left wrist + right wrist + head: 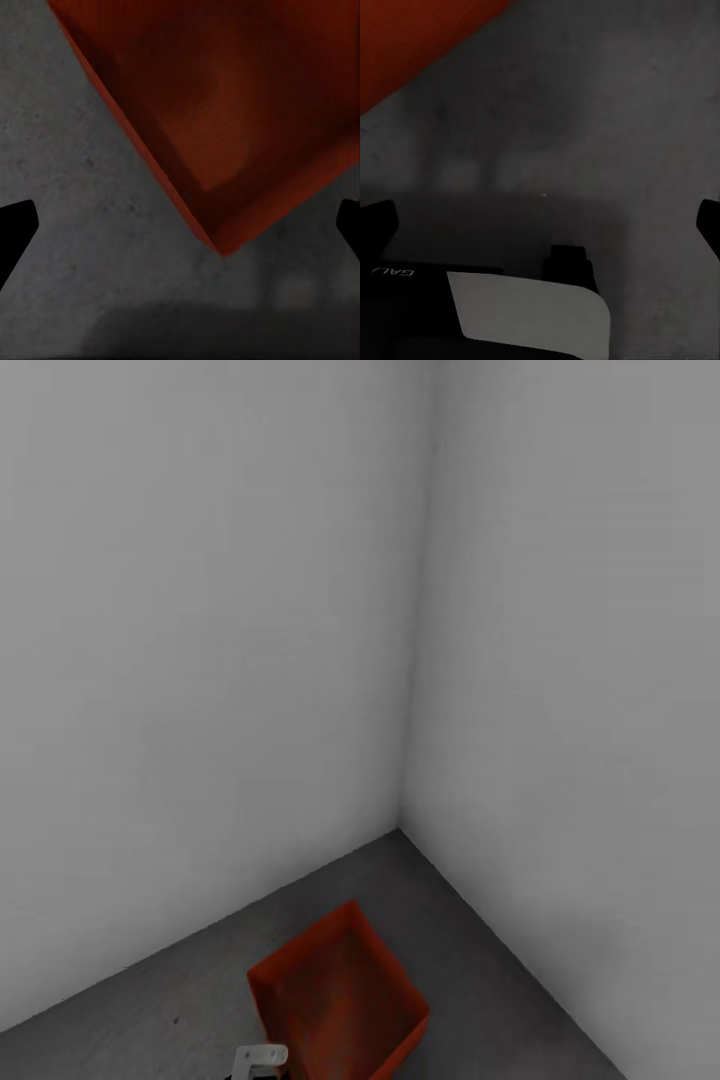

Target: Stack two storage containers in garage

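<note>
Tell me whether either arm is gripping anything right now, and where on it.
Nothing is held. The left gripper and the right gripper both have their jaws spread, and the orange-red ribbed plastic bin sits on the dark grey floor.

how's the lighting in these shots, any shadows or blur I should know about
Head view: soft, even light on the pale walls, no glare; the storage container is sharp. Left wrist view: container close and slightly soft, a dim shadow across the floor. Right wrist view: dark and murky.
</note>
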